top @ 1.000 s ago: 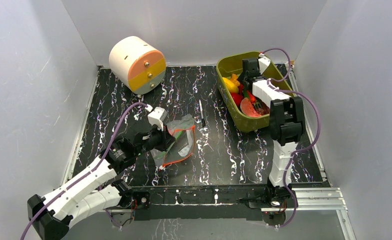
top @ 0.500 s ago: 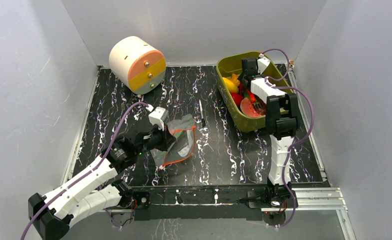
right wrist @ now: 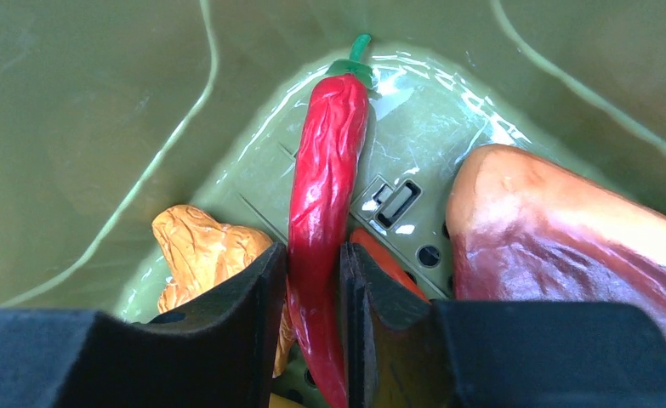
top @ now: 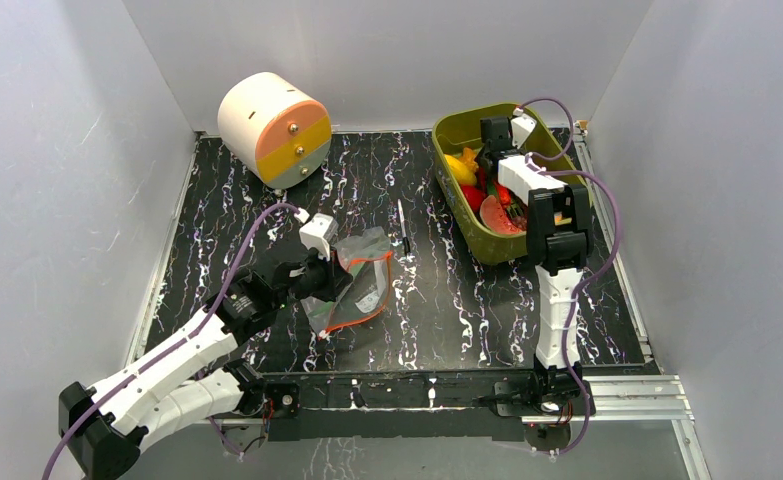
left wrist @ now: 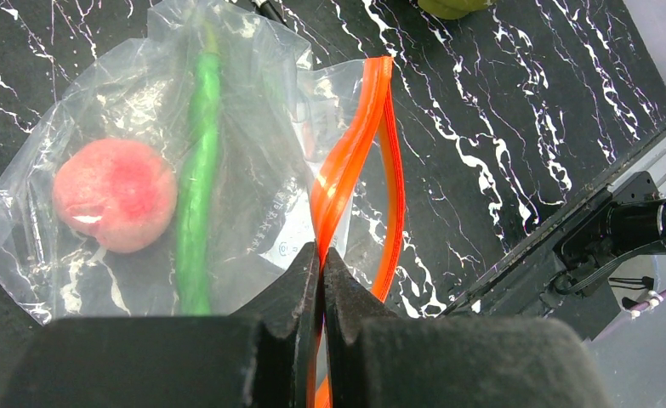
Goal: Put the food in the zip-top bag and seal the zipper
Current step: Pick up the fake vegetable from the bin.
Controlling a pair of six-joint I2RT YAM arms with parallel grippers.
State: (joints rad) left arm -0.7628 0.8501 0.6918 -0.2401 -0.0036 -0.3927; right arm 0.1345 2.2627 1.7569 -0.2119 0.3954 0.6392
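Bag (left wrist: 257, 161) w/ peach (left wrist: 115, 194), pepper (left wrist: 198, 187); left claw (left wrist: 321, 255) pinches zipper (left wrist: 359, 144), right claw (right wrist: 312, 252) grips chili (right wrist: 329, 144) in tub (right wrist: 99, 102).

The left arm is raised, left gripper (left wrist: 321, 255) pinched flat on the zipper (left wrist: 359, 136). The right arm stretches far forward, wrist tipped down, right gripper (right wrist: 314, 263) clamping the red chili (right wrist: 327, 144).

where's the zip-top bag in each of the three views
Top external: zip-top bag lies left of centre on the table, at the left pincer.
Left wrist: it fills the upper left, its zipper pinched in the left pincer.
Right wrist: not in it; only the tub, red chili and other items.
Shared landmark: the orange-red zipper, in the top and left wrist views.
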